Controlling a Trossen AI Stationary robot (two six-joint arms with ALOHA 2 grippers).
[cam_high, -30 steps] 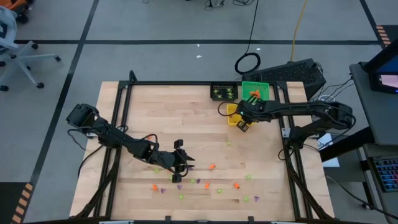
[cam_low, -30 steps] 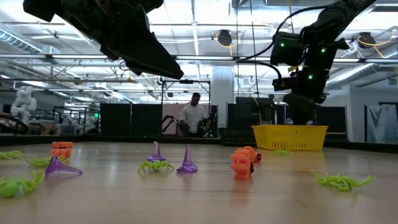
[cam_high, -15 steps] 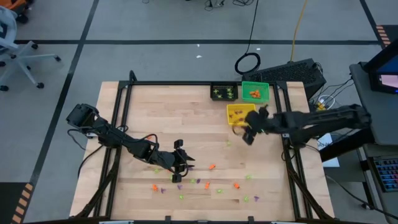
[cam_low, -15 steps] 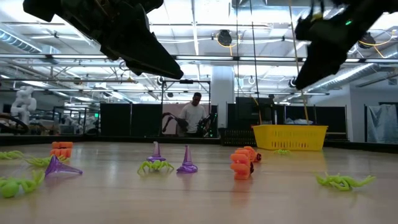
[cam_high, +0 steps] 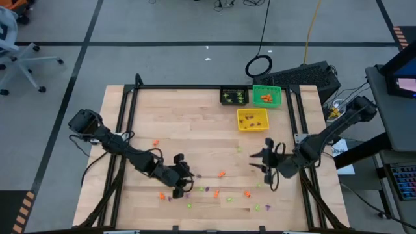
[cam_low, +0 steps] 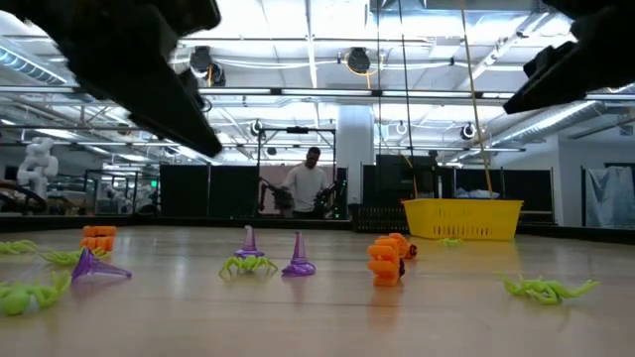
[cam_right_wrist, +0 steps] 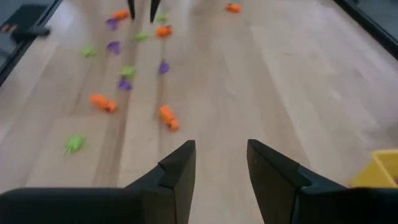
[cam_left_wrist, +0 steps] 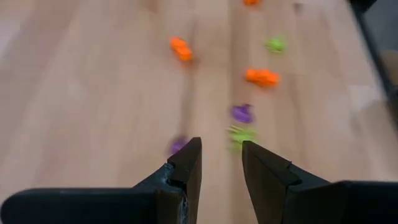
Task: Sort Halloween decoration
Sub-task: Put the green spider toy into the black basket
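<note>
The Halloween decoration lies as tiny orange, purple and light-green trinkets (cam_high: 221,174) scattered over the near half of the wooden table (cam_high: 195,123). My left gripper (cam_high: 182,184) hovers open over the near-left cluster. In its wrist view (cam_left_wrist: 221,158) a purple trinket (cam_left_wrist: 178,145) and a green one (cam_left_wrist: 241,132) lie just ahead of the fingertips. My right gripper (cam_high: 261,164) hangs open above the table's near right. Its wrist view (cam_right_wrist: 221,155) looks toward an orange trinket (cam_right_wrist: 168,117). Nothing is between either pair of fingers.
At the far right stand three square bins: black (cam_high: 233,96), green (cam_high: 266,95) and yellow (cam_high: 252,119), each with trinkets inside. The yellow bin's corner (cam_right_wrist: 379,169) shows beside my right gripper. A black frame (cam_high: 195,87) edges the table. A person (cam_low: 310,186) stands in the room beyond.
My right gripper has swung from above the yellow bin toward the table's near edge, turning to face the scattered trinkets. My left gripper has shifted a little toward the table's near-left corner and rolled slightly. No trinket on the table has moved.
</note>
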